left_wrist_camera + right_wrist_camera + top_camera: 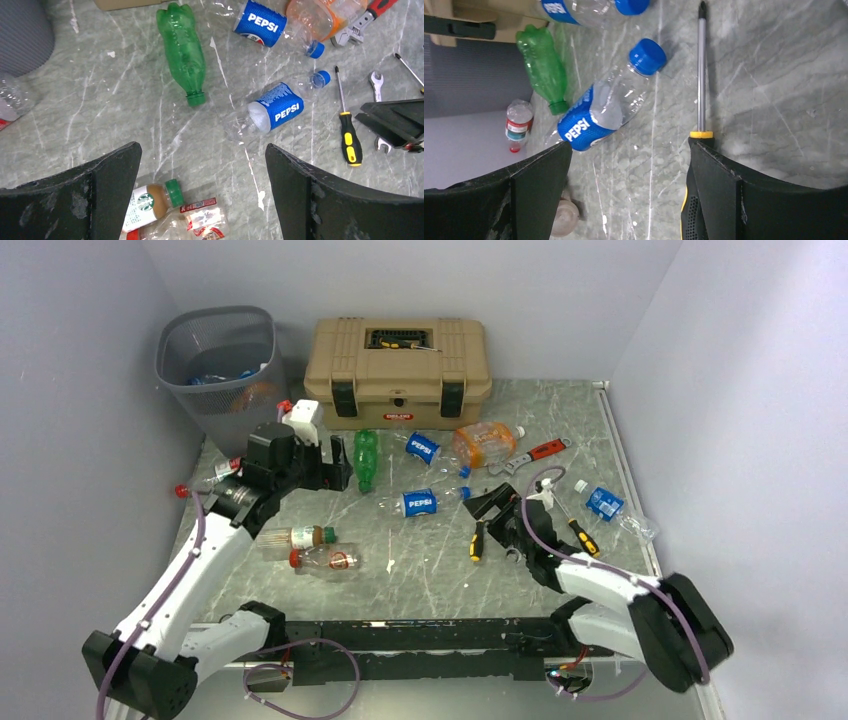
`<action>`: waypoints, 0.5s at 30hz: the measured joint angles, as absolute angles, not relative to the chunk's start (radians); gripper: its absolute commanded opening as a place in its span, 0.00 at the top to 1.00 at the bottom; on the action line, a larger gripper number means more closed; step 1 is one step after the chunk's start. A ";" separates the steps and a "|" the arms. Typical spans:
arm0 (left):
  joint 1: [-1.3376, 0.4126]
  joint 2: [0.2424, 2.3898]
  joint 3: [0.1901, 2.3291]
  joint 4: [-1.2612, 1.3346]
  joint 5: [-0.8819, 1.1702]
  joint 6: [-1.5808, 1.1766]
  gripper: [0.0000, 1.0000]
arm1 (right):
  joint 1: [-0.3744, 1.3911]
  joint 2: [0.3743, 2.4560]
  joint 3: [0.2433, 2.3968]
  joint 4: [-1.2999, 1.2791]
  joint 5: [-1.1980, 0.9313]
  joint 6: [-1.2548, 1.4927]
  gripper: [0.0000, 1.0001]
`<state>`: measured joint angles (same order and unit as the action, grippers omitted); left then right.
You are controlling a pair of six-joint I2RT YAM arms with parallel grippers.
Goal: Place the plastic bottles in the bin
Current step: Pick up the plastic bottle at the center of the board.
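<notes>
Black left gripper [202,150] hovers, jaws spread, near the green bottle [182,50].

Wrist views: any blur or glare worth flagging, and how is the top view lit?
Left wrist: sharp, the label on the middle Pepsi bottle reads cleanly, no glare. Right wrist: sharp too, the screwdriver shaft is crisp, with a mild sheen on that bottle's clear plastic. Top external: soft, even light, only faint shadows.

Worktop [420,570]: grey-green marbled surface, white-veined, lying flat and filling the enclosure.
Back wall [420,280], left wall [70,440], right wall [740,390]: plain pale panels, closing in three sides.
White edge strip [614,430]: running along the worktop's right side.
Light: falling evenly, casting soft shadows.
</notes>
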<state>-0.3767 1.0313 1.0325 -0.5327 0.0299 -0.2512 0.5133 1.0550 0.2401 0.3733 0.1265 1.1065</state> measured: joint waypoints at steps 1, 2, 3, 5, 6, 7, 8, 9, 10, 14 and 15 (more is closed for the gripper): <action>-0.377 1.013 1.024 -0.530 0.019 -0.253 0.01 | 0.517 1.095 0.241 0.401 0.122 1.127 0.07; -0.378 1.001 1.019 -0.529 0.010 -0.254 0.01 | 0.522 1.134 0.242 0.423 0.120 1.150 0.08; -0.379 0.993 1.018 -0.529 0.002 -0.255 0.01 | 0.528 1.171 0.242 0.457 0.119 1.176 0.08; -0.380 0.990 1.018 -0.522 -0.008 -0.258 0.02 | 0.546 1.221 0.264 0.496 0.118 1.205 0.08; -0.381 0.993 1.018 -0.521 -0.009 -0.258 0.02 | 0.559 1.254 0.280 0.509 0.121 1.218 0.09; -0.381 0.996 1.018 -0.521 -0.009 -0.258 0.02 | 0.573 1.291 0.298 0.520 0.125 1.231 0.09; -0.381 1.001 1.018 -0.522 -0.009 -0.258 0.02 | 0.587 1.322 0.317 0.526 0.130 1.241 0.09; -0.381 1.006 1.018 -0.522 -0.009 -0.259 0.03 | 0.602 1.351 0.339 0.529 0.138 1.250 0.09; -0.382 1.011 1.018 -0.522 -0.009 -0.260 0.02 | 0.615 1.375 0.358 0.529 0.150 1.255 0.09; -0.392 1.017 1.018 -0.524 -0.022 -0.260 0.02 | 0.651 1.397 0.424 0.495 0.210 1.253 0.08; -0.396 1.016 1.018 -0.524 -0.026 -0.260 0.02 | 0.650 1.387 0.435 0.484 0.228 1.246 0.07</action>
